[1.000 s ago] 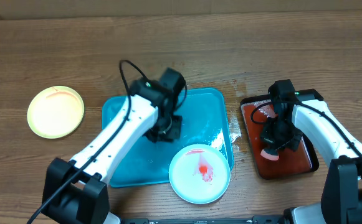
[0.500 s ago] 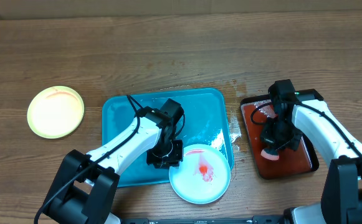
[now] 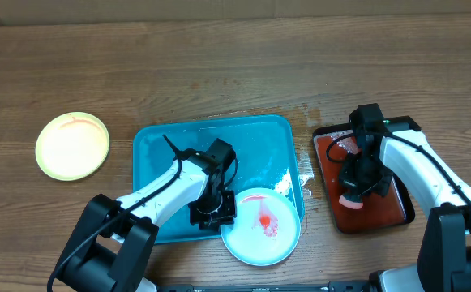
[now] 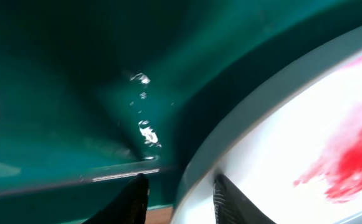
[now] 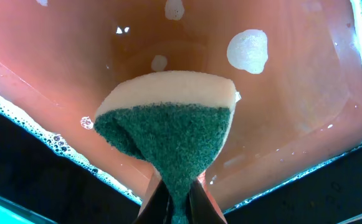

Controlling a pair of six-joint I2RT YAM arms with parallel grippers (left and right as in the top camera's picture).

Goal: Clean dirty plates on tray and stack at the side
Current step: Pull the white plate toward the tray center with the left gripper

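The left gripper holds its jaws apart around the rim of 1 light, stiff, probably slippery plate, the place to grip, while the right gripper pinches the sponge.

Overhead looks straight down on the whole worktop; wrist views sit close on its tray and sponge.
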